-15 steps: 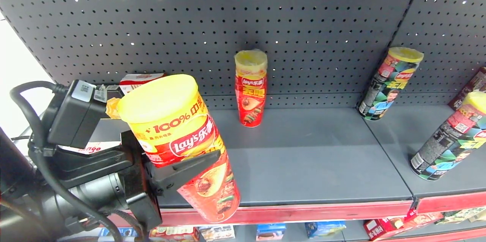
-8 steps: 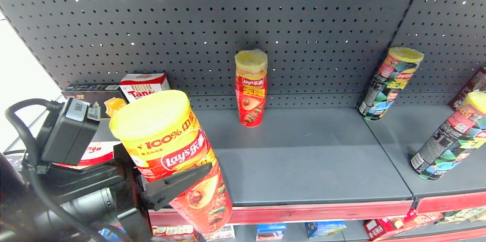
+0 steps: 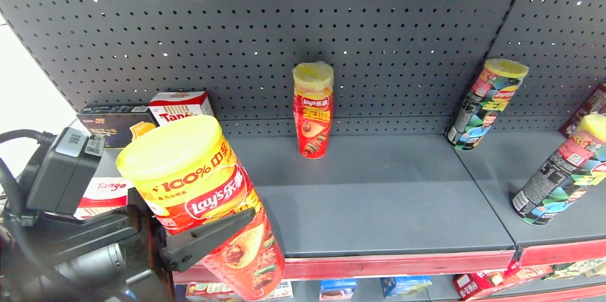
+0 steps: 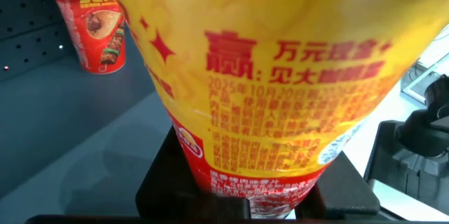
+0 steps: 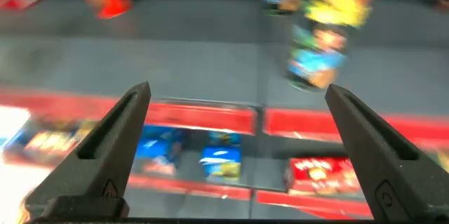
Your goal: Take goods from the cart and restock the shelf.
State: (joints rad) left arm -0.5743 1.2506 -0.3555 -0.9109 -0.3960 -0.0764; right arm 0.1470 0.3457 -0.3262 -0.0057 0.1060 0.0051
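- So the left gripper (image 3: 227, 219) is clamped on the can (image 3: 189, 169) around its middle, one jaw across the front label and the other hidden behind.
- The can hangs tilted in front of the shelf's (image 3: 378, 207) left front corner. Its lid (image 3: 168, 143) leans to the left and its base sits low, past the red edge strip. It isn't on the shelf yet.
- The right gripper (image 5: 238, 133) is spread wide with nothing in it, facing the shelf front.
- Handling guess: it's a cardboard tube of chips, so light and fairly stiff. It'll probably dent if squeezed hard, and what's inside crumbles.
- The wrap looks glossy, so it could be slick. A tilted can might slide or swivel in a two-jaw pinch.
- Mid-body looks like the right place to hold it, which is where it's held now. I'd stay off the lid, since that kind usually pops off.
- It's tall and narrow, so it'll tip easily. I'd get it upright and set the base down flat, maybe in front of the red can (image 3: 312, 112) at the back, where there's room.
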